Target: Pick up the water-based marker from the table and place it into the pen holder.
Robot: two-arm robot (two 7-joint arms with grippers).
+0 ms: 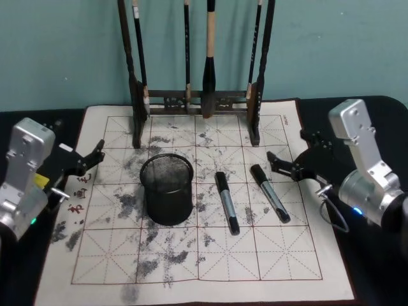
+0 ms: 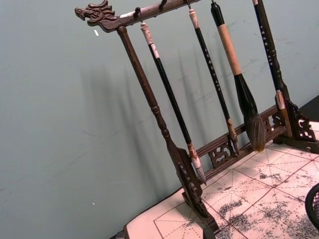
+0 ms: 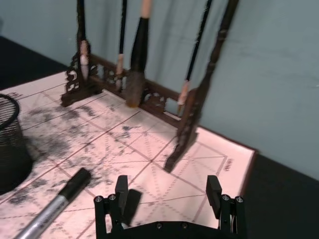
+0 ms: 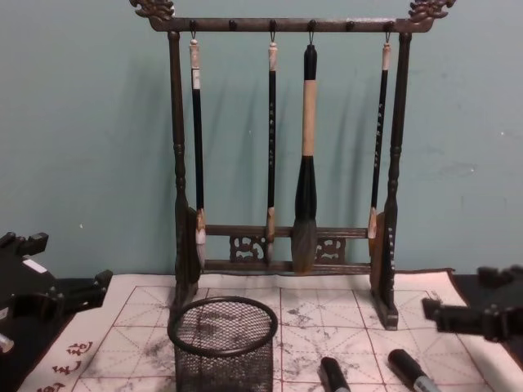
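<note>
We see the table [image 1: 255, 255], a flat surface under a whitish mat with red grid lines, grey ink smudges and a dark border. The pen holder [image 1: 167, 204], a round black wire-mesh cup with a solid rim, stands upright left of the mat's centre. Two stubby markers with black caps and grey barrels lie flat on the mat to its right, both outside the cup. The left marker [image 1: 227, 203] lies just beside the holder without touching it. The right marker [image 1: 270, 193] lies near the first, slightly angled, its far end pointing toward the brush rack. We cannot tell which of the two is the water-based one. Behind them, at the mat's far edge, stands a tall dark wooden brush rack [image 1: 197, 99] with four calligraphy brushes hanging from its top bar. The right gripper [image 1: 285, 145] hovers at the mat's right side, near the far end of the right marker but apart from it. Its black fingers [image 3: 121, 191] are spread wide with nothing between them. The left gripper [image 1: 94, 159] hangs over the mat's left edge, well apart from the holder. Its jaws also stand apart and carry nothing.
</note>
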